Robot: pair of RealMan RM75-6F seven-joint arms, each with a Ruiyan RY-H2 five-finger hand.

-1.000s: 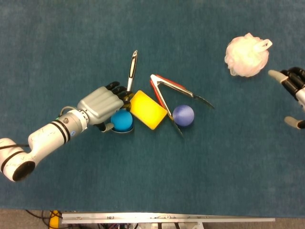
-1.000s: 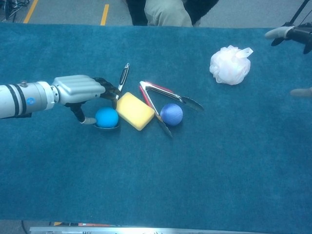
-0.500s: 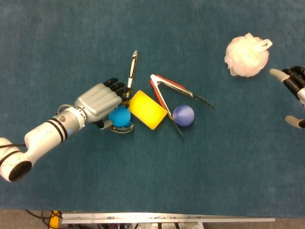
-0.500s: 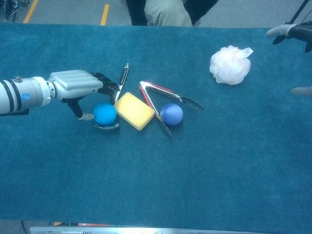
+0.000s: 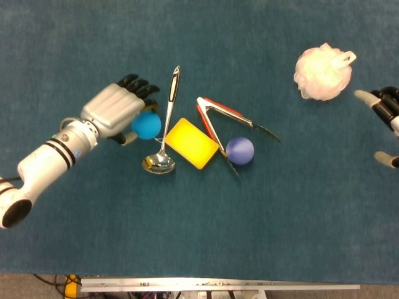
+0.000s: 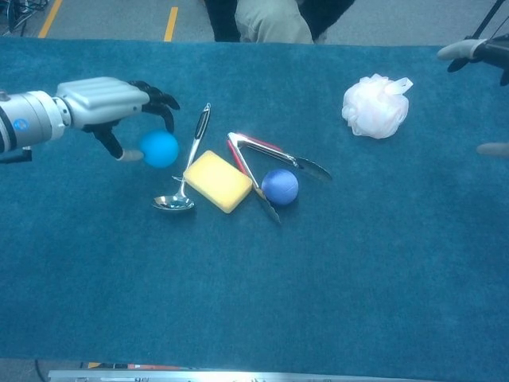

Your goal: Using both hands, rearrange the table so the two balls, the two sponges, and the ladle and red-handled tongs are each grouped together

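My left hand (image 5: pixel 117 109) (image 6: pixel 111 107) holds the light blue ball (image 5: pixel 147 125) (image 6: pixel 159 149) lifted off the table, left of the ladle (image 5: pixel 163 128) (image 6: pixel 184 165). The ladle's bowl lies bare beside the yellow sponge (image 5: pixel 190 142) (image 6: pixel 217 181). The red-handled tongs (image 5: pixel 225 121) (image 6: pixel 266 161) lie open right of the sponge, with the purple ball (image 5: pixel 240 150) (image 6: pixel 280 186) between their arms. The white mesh sponge (image 5: pixel 322 71) (image 6: pixel 374 106) sits far right. My right hand (image 5: pixel 384 121) (image 6: pixel 477 60) shows at the right edge, fingers spread, holding nothing.
Blue cloth covers the table (image 5: pixel 249 230). A person's legs (image 6: pixel 270 20) stand beyond the far edge. A metal rail (image 5: pixel 218 286) runs along the near edge.
My left hand lifted the light blue ball out of the ladle's bowl and carried it up and to the left. The right hand barely moved.
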